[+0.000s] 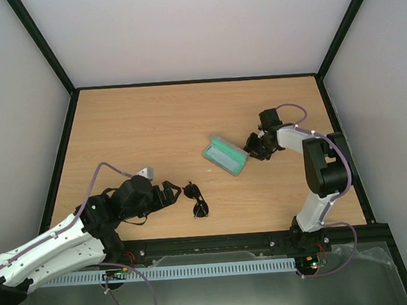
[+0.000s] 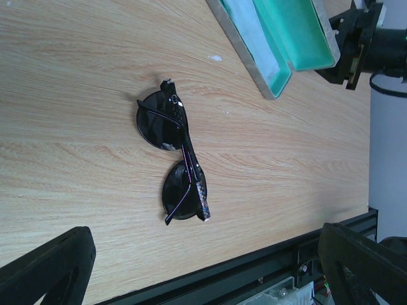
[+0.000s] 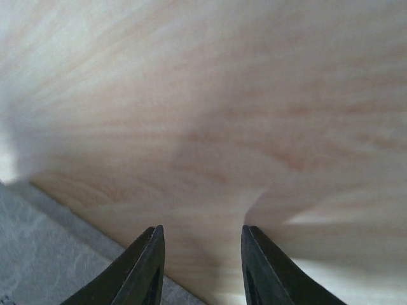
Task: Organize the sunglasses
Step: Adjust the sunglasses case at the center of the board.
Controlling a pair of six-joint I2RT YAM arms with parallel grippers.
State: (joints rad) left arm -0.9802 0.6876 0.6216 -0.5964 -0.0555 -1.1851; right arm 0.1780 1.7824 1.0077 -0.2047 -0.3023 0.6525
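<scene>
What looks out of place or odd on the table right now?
Nothing damaged or spilled. The sunglasses lie folded on the table, outside the open glasses case, which sits skewed to the table edges. The left gripper is open beside the sunglasses; the right gripper is by the case's end.

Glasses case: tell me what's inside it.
The open case shows green lining and a pale patch, possibly a cloth. No sunglasses inside; they lie on the table. Anything under that patch is hidden.
</scene>
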